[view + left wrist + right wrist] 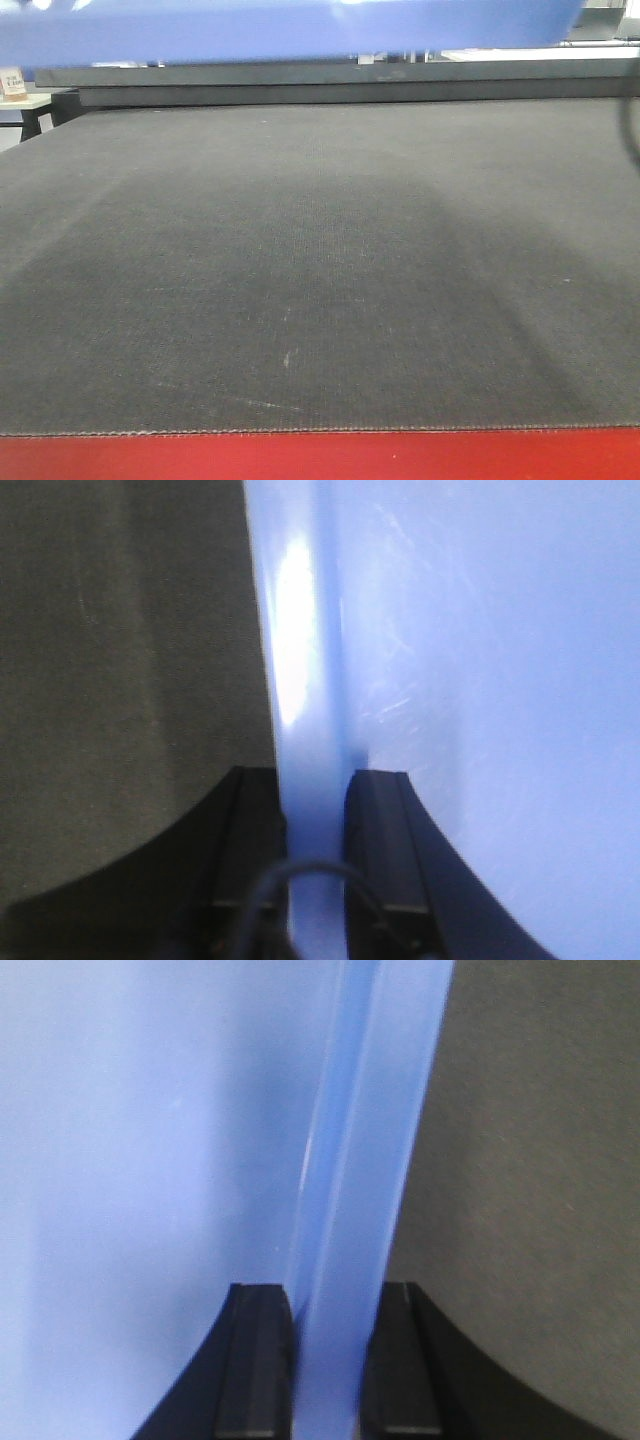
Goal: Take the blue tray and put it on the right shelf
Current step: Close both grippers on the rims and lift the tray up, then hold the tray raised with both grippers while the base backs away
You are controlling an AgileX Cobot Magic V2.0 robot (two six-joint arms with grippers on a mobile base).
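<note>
Tray (290, 30) pinched at two rims, one gripper on each.
Front view shows only a blurred blue strip of the tray along the top, cut off by the frame, over the mat (320, 280); its height above the mat can't be judged. Left gripper (315, 780) has both black fingers clamped on a rim, with a cable crossing low. Right gripper (328, 1290) is clamped likewise on another rim, the mat blurred beyond.

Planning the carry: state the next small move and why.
Probably swing the blue tray rightward, level, both arms together: the left gripper and right gripper each clamp its rim, and it hangs above the mat. No shelf is in view.
</note>
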